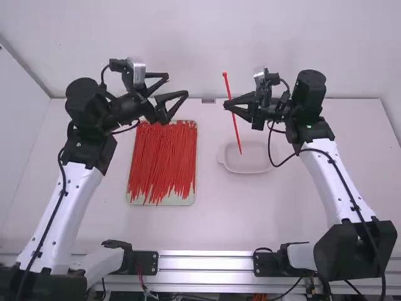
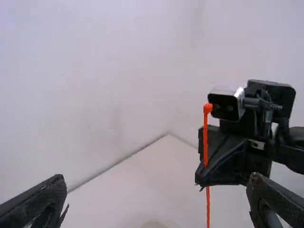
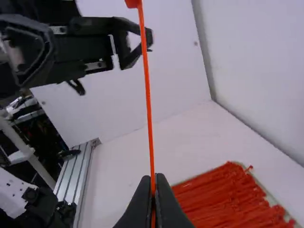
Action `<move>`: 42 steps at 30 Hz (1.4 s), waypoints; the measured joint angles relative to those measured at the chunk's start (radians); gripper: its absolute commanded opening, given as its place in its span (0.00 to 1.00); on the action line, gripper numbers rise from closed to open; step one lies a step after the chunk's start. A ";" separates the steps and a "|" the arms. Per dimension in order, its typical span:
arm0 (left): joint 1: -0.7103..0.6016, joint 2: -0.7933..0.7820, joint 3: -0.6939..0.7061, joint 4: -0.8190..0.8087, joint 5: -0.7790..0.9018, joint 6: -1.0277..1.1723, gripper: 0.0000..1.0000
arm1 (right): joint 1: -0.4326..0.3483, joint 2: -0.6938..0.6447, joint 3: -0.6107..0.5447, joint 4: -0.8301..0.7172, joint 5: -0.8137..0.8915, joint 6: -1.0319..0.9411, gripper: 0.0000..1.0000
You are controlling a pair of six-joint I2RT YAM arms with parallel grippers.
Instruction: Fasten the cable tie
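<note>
Cable tie (image 1: 227,88) stands upright, pinched by the closed right jaws; the left jaws gape empty. It may swivel in that thin pinch when the left jaws grab it.

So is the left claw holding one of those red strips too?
No, the left gripper stands wide open with nothing in it.

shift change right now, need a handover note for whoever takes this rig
Right gripper: shut on one red cable tie, held upright, head up, above the white dish.
Left gripper: open, empty, raised by the far end of the tray of spare ties.
Done: one tie lifted. Left: bend it and feed the tail through the head; it is straight and unfastened.
</note>
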 measured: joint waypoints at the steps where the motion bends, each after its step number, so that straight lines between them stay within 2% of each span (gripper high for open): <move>1: 0.001 0.029 0.029 -0.005 0.042 0.007 0.99 | 0.003 0.000 0.000 0.039 -0.018 0.011 0.00; 9: 0.000 0.177 0.191 -0.007 0.267 0.033 0.99 | 0.031 0.000 -0.001 0.274 -0.060 0.130 0.00; 13: 0.000 0.229 0.253 0.075 0.385 0.029 0.99 | 0.034 0.000 -0.001 0.356 -0.073 0.192 0.00; 19: -0.031 0.270 0.276 0.344 0.485 -0.126 0.99 | 0.049 0.000 -0.001 0.412 -0.060 0.243 0.00; 24: -0.069 0.278 0.276 0.375 0.501 -0.200 1.00 | 0.085 0.000 -0.001 0.421 -0.022 0.254 0.00; 30: -0.084 0.278 0.277 0.358 0.502 -0.233 0.90 | 0.126 0.000 -0.001 0.441 0.004 0.258 0.00; 35: -0.084 0.278 0.277 0.331 0.485 -0.258 0.74 | 0.147 0.000 -0.001 0.470 0.014 0.259 0.00; 38: -0.084 0.282 0.277 0.342 0.465 -0.281 0.69 | 0.156 0.000 -0.001 0.496 0.037 0.278 0.00; 42: -0.084 0.286 0.277 0.441 0.449 -0.332 0.68 | 0.171 0.000 -0.001 0.556 0.088 0.333 0.00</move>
